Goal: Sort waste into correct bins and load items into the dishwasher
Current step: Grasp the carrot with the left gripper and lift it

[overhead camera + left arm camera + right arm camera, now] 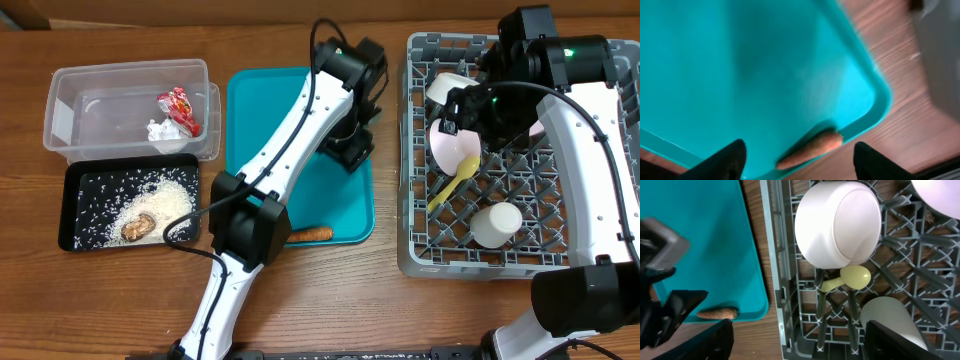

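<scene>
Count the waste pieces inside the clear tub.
2: a red wrapper near the clear tub's right wall, and a crumpled white napkin next to it. Nothing else shows inside.

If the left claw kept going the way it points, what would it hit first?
Probably the carrot lying in the tray's corner, or the tray floor beside it; depth is unclear.

On the worktop (pixel 120 300), the tub (pixel 62 120) sits far left, holding the wrapper (pixel 180 108) and napkin (pixel 160 130). The shallow tray (pixel 70 178) with rice (pixel 170 198) lies just before it. The serving tray (pixel 250 120) lies in the middle, with the carrot (pixel 310 233) at its near edge. At right, the dish rack (pixel 415 200) holds a bowl (pixel 452 147), spoon (pixel 458 183) and cup (pixel 497 224).
</scene>
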`<state>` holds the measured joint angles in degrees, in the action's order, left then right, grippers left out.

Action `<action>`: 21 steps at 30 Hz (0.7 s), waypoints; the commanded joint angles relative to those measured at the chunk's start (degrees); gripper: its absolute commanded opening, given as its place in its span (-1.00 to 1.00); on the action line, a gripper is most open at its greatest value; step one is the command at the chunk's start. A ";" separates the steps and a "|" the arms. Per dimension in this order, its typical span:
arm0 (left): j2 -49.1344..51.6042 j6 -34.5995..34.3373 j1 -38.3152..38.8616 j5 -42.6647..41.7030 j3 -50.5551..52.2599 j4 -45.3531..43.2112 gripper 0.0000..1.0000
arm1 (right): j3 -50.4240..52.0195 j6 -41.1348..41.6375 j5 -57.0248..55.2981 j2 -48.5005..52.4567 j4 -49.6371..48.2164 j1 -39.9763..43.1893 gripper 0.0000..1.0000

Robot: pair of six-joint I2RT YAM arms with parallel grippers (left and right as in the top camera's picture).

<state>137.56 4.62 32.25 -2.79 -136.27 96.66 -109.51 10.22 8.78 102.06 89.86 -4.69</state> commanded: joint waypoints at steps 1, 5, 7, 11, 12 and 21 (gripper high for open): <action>0.66 1.70 -1.55 1.07 5.99 0.17 0.36 | -1.55 -1.11 0.28 -1.33 0.07 -0.07 0.74; 0.55 0.24 -1.66 1.29 11.93 0.20 0.25 | -1.55 -1.09 0.31 -1.33 -0.07 -0.07 0.86; 0.28 0.26 -1.03 1.29 13.49 0.20 0.22 | -1.55 -1.09 0.31 -1.33 0.00 -0.07 0.92; -2.08 0.35 0.85 1.33 16.28 0.22 0.28 | -1.55 -1.09 0.33 -1.33 0.26 -0.07 1.00; -3.08 0.35 1.20 1.36 17.05 0.22 0.29 | -1.55 -1.09 0.31 -1.33 0.44 -0.07 1.00; -18.21 3.32 0.50 -1.86 27.26 -2.19 0.40 | -1.51 -1.09 0.31 -1.33 1.11 -0.07 1.00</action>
<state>126.50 5.10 33.63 -1.98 -111.66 95.72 -109.51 9.34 8.80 102.06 91.11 -4.69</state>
